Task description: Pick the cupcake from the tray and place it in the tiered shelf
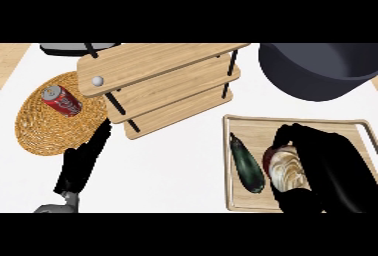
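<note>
One cupcake (286, 170) sits on the tray (244, 122) at the tabletop's right edge, my right hand (325, 155) curled around it; light, soft-topped, best held by its base.

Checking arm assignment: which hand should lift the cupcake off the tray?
Right. The right hand is already over the tray, its fingers curled around the cupcake beside the eggplant. The left hand rests open on the left side, near the woven mat, away from the tray.
</note>
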{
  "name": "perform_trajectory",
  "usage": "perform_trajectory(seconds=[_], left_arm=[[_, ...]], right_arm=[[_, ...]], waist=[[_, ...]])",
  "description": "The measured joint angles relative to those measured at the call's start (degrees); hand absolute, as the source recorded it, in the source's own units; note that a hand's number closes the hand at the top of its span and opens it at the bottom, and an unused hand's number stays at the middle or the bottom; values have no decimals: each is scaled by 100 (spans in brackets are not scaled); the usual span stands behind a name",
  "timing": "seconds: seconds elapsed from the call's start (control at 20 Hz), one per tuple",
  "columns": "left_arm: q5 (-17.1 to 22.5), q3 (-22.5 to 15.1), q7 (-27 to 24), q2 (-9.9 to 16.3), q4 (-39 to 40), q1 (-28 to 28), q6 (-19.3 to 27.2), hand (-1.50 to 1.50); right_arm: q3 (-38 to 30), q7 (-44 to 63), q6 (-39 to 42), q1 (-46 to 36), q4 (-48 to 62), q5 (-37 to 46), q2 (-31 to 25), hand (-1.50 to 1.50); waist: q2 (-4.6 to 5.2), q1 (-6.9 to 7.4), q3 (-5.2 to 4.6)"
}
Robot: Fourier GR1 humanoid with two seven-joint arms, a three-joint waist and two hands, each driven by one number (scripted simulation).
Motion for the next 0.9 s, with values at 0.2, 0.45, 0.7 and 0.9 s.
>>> perform_trajectory(seconds=[0.2,0.45,0.7,0.9], left_arm=[[-41,-14,-65,-4,6,8,-7,0],[-63,-5,-84,-4,0,1,-60,0],[-117,-12,-170,-47,27,-25,-69,0],[-163,-33,-171,-95,57,-64,-56,0]], right_arm=[[-445,275,-33,-523,-541,-205,356,150],[-1081,463,15,-1535,-513,-517,712,150],[-1456,599,70,-2860,311,-539,917,150],[-1636,510,-111,-3734,1442,-245,1002,150]], waist=[[10,37,1],[20,78,2],[23,107,3],[37,144,3]])
